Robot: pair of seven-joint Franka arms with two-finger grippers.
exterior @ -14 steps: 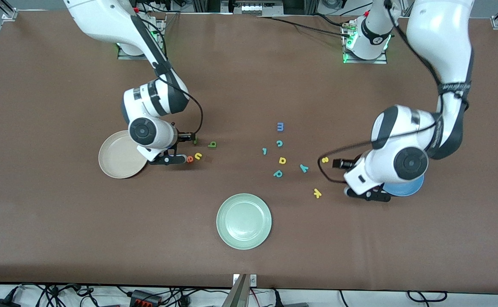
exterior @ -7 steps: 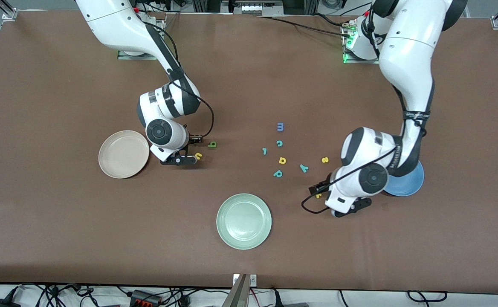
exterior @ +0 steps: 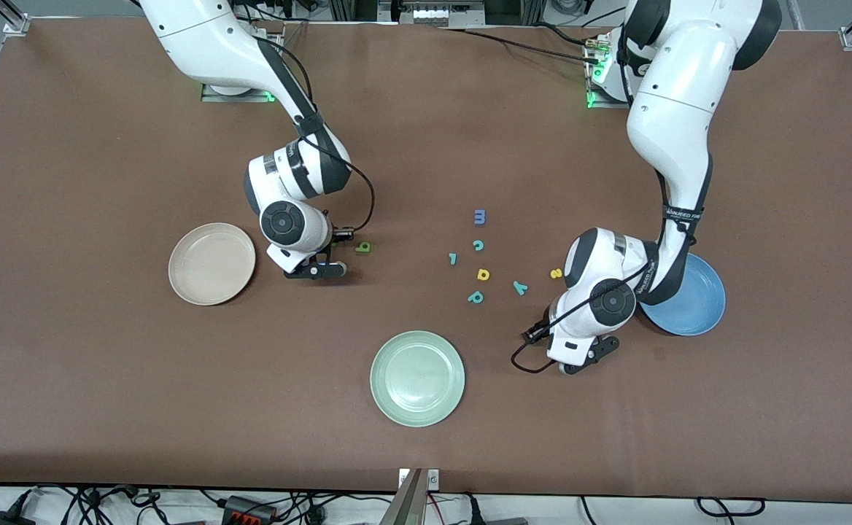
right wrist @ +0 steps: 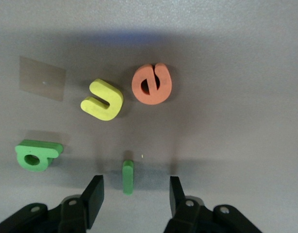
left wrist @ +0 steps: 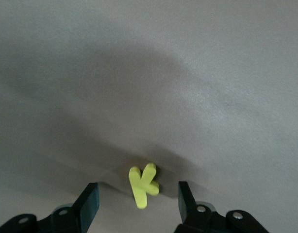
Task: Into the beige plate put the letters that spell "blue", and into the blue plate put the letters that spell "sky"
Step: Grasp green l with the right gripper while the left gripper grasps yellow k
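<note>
In the left wrist view, my left gripper (left wrist: 138, 204) is open low over the table, with the yellow "k" (left wrist: 143, 185) lying between its fingers, untouched. In the front view that gripper (exterior: 575, 361) hides the "k"; the yellow "s" (exterior: 556, 273), teal "y" (exterior: 519, 287) and blue plate (exterior: 688, 299) lie close by. My right gripper (right wrist: 134, 194) is open astride the dark-green "l" (right wrist: 128, 177), next to the yellow "u" (right wrist: 103, 100), orange "e" (right wrist: 152, 84) and green "b" (right wrist: 36, 154). The empty beige plate (exterior: 211, 263) sits beside the right gripper (exterior: 316, 271).
A pale green plate (exterior: 417, 378) lies nearest the front camera. Mid-table lie a blue "m" (exterior: 479, 216), teal "c" (exterior: 478, 245), teal "l"-like piece (exterior: 453, 258), yellow "d" (exterior: 483, 274) and teal "p" (exterior: 475, 297). A pale clear patch (right wrist: 42, 77) lies by the "u".
The left arm swung off the blue plate, uncovering it, and came down over the "k". The right hand shifted from the beige plate's edge to over the "l", "u" and "e".
</note>
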